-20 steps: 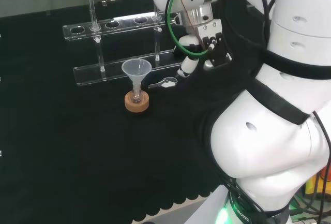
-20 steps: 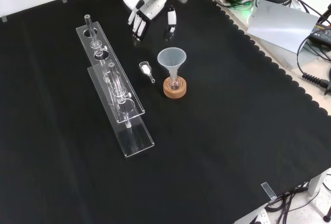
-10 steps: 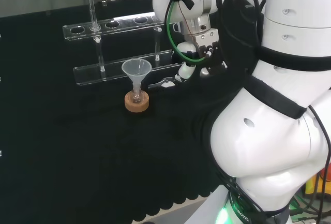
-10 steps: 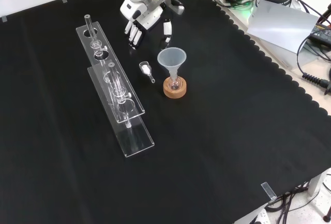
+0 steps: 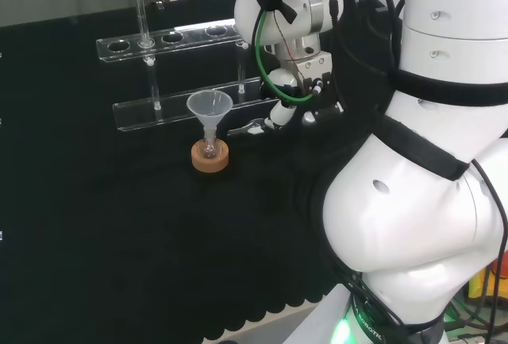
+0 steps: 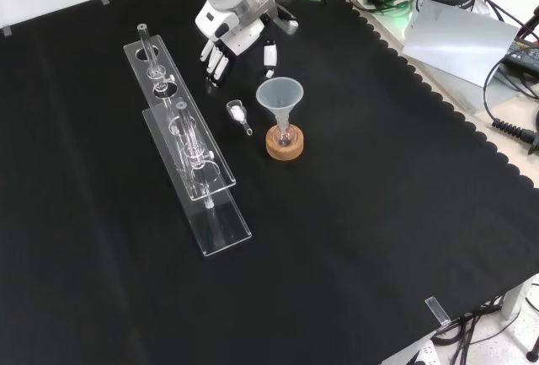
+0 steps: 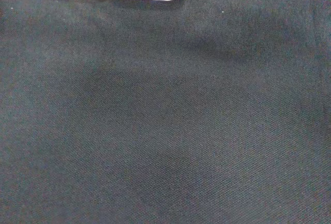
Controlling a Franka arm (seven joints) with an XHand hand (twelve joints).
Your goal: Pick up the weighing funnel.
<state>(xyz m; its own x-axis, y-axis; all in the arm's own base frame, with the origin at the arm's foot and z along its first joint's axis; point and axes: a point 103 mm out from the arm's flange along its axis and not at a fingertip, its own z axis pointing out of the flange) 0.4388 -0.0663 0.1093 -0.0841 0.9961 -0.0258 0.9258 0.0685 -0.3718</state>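
Weighing funnel [image 6: 238,114] lies flat on black cloth, upper centre of front view: small clear scoop, white speck in bowl, short stem pointing lower right. Just right of it, funnel [image 6: 280,95] upright in small flask on cork ring [image 6: 285,144]. Clear tube rack [image 6: 202,171] to left. Hand [image 6: 229,38] higher in frame, fingers straight and spread, grasping nothing, apart from weighing funnel. Tabletop [image 6: 379,213] cloth woven, scallop-edged; grey sheet [image 6: 459,40] and cables beyond edge, upper right.

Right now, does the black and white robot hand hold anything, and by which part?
Nothing is held. The hand hovers open, and the small clear weighing funnel lies on the black cloth, apart from its fingers.
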